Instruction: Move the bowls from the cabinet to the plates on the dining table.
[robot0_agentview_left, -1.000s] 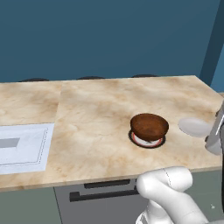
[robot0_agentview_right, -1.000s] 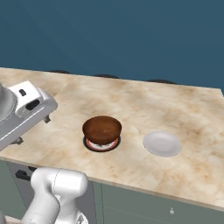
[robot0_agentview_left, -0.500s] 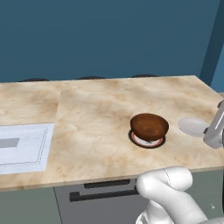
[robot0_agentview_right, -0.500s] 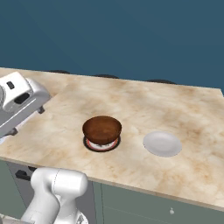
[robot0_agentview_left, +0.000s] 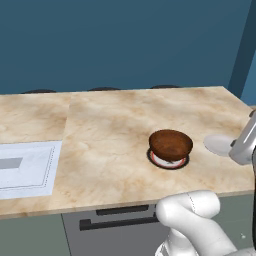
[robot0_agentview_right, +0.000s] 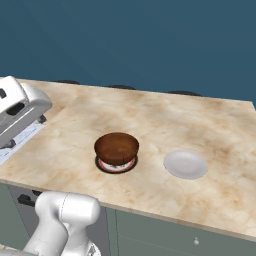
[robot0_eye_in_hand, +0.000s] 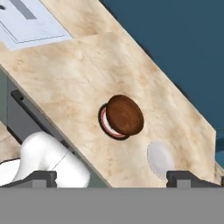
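Note:
The dark reddish-brown wooden bowl (robot0_agentview_left: 170, 143) (robot0_agentview_right: 116, 148) (robot0_eye_in_hand: 125, 114) rests on a red-rimmed plate (robot0_agentview_left: 169, 162) (robot0_agentview_right: 116, 165) (robot0_eye_in_hand: 106, 126) near the front of the beige marble dining table (robot0_agentview_left: 110, 125) (robot0_agentview_right: 200, 125). A pale grey-white disc (robot0_agentview_left: 220, 144) (robot0_agentview_right: 185, 164) (robot0_eye_in_hand: 159, 157) lies bare to the bowl's right. My gripper (robot0_eye_in_hand: 112, 178) is open and holds nothing, high above the table's front edge and apart from the bowl. The hand's body (robot0_agentview_left: 245, 142) (robot0_agentview_right: 17, 107) shows at the frame edges. The olive bowl and the cabinet are out of view.
A white mat with a grey patch (robot0_agentview_left: 25, 167) (robot0_eye_in_hand: 35, 22) lies on the table's left part. Dark chair backs (robot0_agentview_left: 105, 89) peek over the far edge before a blue wall. Grey-green drawers (robot0_agentview_left: 115, 217) sit under the front edge.
The hand has drawn a little up and away from the table. The brown bowl stays on its plate.

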